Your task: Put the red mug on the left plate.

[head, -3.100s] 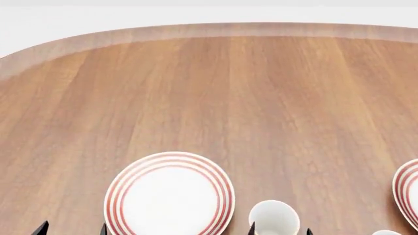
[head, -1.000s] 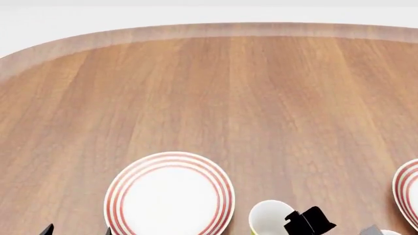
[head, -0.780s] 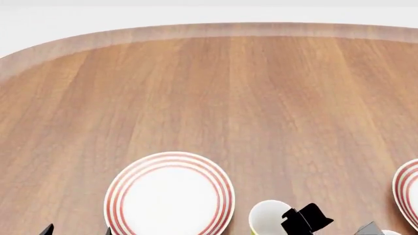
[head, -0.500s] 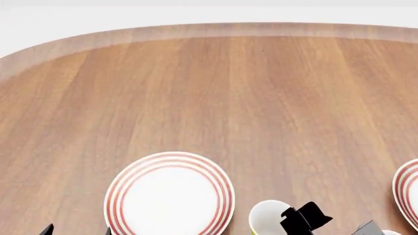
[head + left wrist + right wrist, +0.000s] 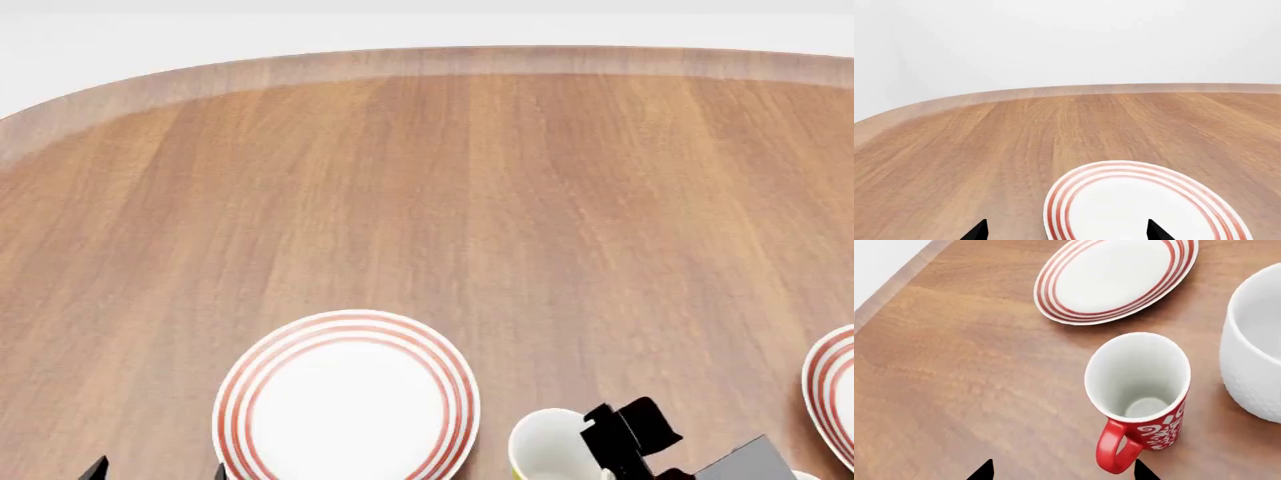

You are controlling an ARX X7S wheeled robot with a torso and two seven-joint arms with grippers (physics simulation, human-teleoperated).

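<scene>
The red mug (image 5: 1142,390), with white scrollwork and a white inside, stands upright in the right wrist view. Its loop handle (image 5: 1114,452) points toward my right gripper (image 5: 1062,472). That gripper is open, and the handle sits just inside one fingertip (image 5: 1142,471), apart from it. The left plate (image 5: 347,400) lies bare at the head view's bottom, white with red rings. My left gripper (image 5: 1066,232) hovers open at the plate's (image 5: 1141,205) near edge, one tip over it. In the head view the left tips (image 5: 158,470) barely show and the red mug shows only its white rim at the bottom right.
A yellow mug (image 5: 550,448) stands right of the left plate, with my right arm (image 5: 634,435) partly in front of it. A second ringed plate (image 5: 834,395) (image 5: 1117,277) lies at the right. A large white mug (image 5: 1254,350) stands close beside the red mug. The table edge (image 5: 894,282) is nearby.
The right arm entered the head view in front of the yellow mug. Over the last second it has crept up a little, showing more of its grey body. The left tips barely moved.
</scene>
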